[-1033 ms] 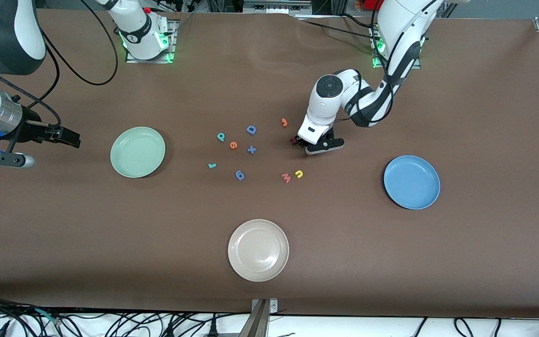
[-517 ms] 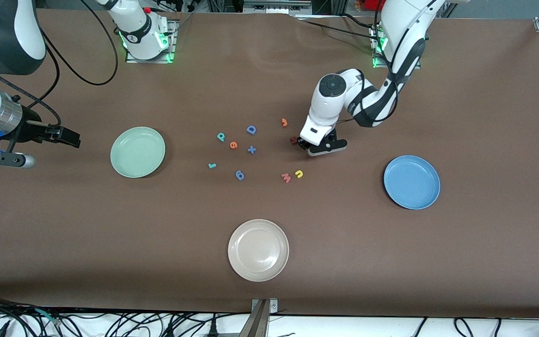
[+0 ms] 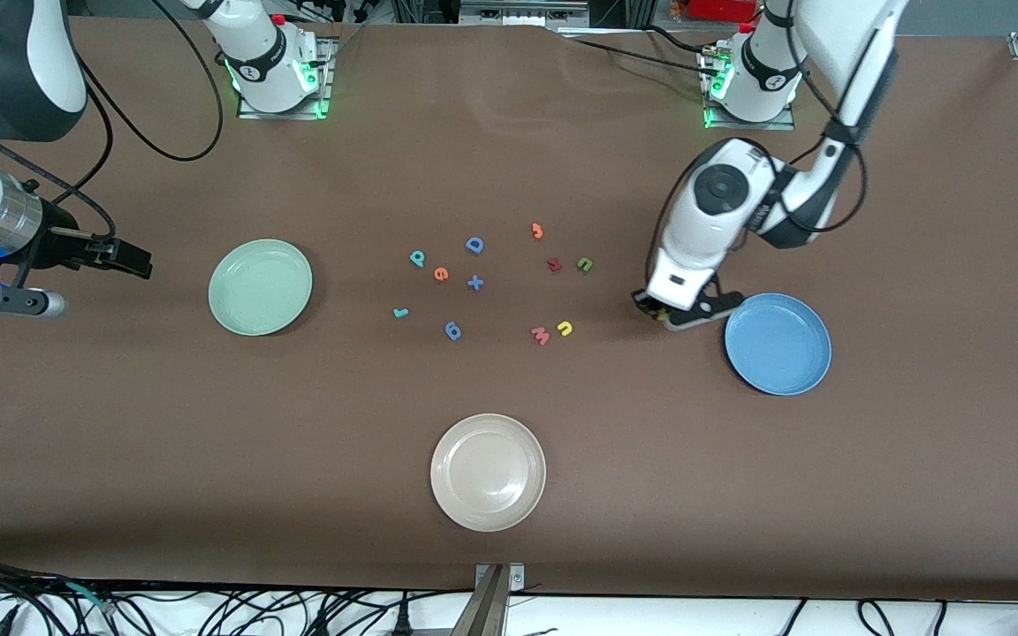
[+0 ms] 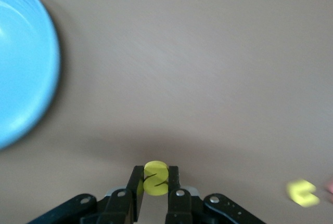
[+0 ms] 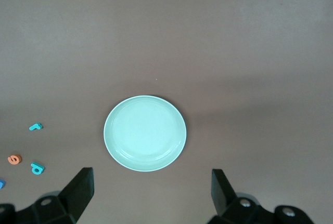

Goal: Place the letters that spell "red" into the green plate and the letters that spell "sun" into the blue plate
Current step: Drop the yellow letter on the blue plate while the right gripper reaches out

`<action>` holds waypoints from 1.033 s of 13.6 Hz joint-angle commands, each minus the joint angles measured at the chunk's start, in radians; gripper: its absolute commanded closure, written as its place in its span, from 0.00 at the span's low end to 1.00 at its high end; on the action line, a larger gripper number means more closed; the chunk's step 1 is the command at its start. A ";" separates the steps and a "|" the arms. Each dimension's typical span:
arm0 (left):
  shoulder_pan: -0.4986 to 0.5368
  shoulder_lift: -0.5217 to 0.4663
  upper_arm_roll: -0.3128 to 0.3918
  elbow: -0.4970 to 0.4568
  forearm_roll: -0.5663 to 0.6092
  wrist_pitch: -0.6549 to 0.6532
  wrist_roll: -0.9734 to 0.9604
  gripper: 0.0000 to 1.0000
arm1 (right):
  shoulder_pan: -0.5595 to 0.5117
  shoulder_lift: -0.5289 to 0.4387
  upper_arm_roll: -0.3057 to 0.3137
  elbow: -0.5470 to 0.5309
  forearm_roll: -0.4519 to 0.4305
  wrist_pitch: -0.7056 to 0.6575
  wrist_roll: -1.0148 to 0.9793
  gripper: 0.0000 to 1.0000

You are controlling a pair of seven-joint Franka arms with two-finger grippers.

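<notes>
While the right tool [image 5: 148, 193] is waiting wide open over the green plate [image 3: 260, 287], I'm carrying the yellow s [image 4: 155, 177], pinched in the left tool [image 3: 681, 311], off the letters toward the blue plate [image 3: 778, 344], now just beside its rim.

Loose letters [image 3: 474, 283] on the table between two plates [image 3: 260, 287].

Matt brown cloth-like table [image 3: 915, 486] carries glossy, smooth blue plate [image 3: 783, 349], green plate [image 3: 260, 287] and cream plate [image 3: 488, 473].

The worktop [image 3: 915, 459] is plain brown; the plates are mint green [image 3: 260, 287], blue [image 3: 778, 344] and cream [image 3: 488, 472]; the held "s" [image 4: 155, 177] is yellow.
</notes>
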State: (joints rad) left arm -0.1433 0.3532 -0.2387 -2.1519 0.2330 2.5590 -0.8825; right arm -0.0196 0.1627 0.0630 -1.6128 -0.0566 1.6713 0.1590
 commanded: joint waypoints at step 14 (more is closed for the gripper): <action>0.093 -0.020 0.104 0.064 -0.148 -0.175 0.401 0.00 | 0.277 0.089 0.003 0.001 0.088 -0.035 0.733 0.01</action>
State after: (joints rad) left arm 0.0111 0.3716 -0.1286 -2.0753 0.1535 2.4255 -0.4257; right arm 0.2187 0.2284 0.0748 -1.6168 -0.0228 1.6485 0.7815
